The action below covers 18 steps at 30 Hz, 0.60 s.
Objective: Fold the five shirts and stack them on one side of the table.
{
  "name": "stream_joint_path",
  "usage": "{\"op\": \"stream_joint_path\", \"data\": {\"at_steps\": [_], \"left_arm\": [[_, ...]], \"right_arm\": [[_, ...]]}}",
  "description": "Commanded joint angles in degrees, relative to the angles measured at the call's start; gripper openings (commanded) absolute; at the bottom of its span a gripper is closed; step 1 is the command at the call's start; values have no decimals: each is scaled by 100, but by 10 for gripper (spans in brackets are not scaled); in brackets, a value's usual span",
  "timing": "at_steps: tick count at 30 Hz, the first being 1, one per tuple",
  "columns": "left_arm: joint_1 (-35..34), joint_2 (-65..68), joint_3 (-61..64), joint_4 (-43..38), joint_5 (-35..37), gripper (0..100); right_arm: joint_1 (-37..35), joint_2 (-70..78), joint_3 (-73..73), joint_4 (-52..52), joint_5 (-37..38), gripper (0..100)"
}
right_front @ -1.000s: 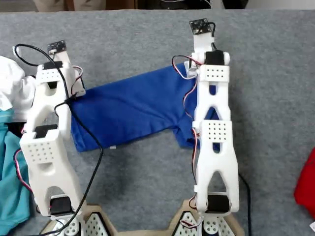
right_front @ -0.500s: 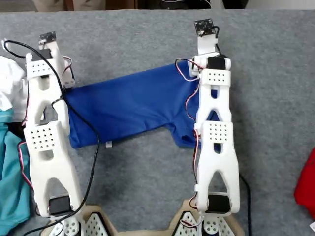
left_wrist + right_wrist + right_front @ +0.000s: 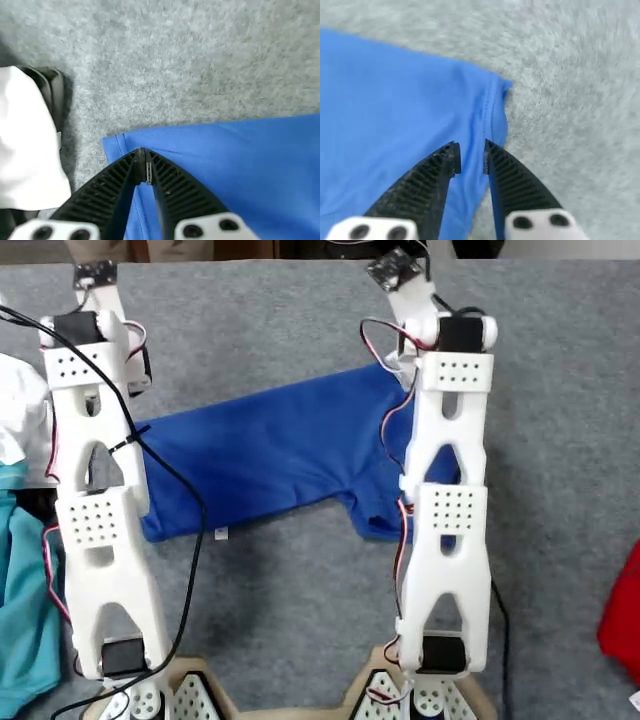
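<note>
Blue shirt (image 3: 270,455) hem pinched by left hand (image 3: 144,161); right hand (image 3: 471,150) opens over opposite edge

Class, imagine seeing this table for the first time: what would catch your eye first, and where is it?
A bright blue fabric shirt lies spread across the middle of the grey felt table. The left gripper pinches one edge of it, the right gripper opens over the opposite hem. Teal cloth and white cloth sit at the table's left edge, red cloth at the right.

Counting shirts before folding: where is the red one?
High view: the red shirt lies at the right edge, beyond the right arm, apart from the blue shirt.
</note>
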Motion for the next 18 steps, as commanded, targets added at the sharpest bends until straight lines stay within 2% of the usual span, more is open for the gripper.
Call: {"op": "stream_joint_path", "data": {"at_steps": [1,6,9,12,18], "left_arm": [[79,-1262,756,70,26,20],[97,-3275,3156,62,0,20],[53,-4681,4554,35,-9,20],[26,-6026,5829,-185,-18,20],[-105,-8154,8070,-615,-26,20]], "right_arm": [[-84,-884,-312,167,211,106],[171,-1657,-101,193,229,106],[233,-2290,435,193,651,106],[251,-3037,1499,193,1196,106],[198,-4752,4558,185,2040,108]]}}
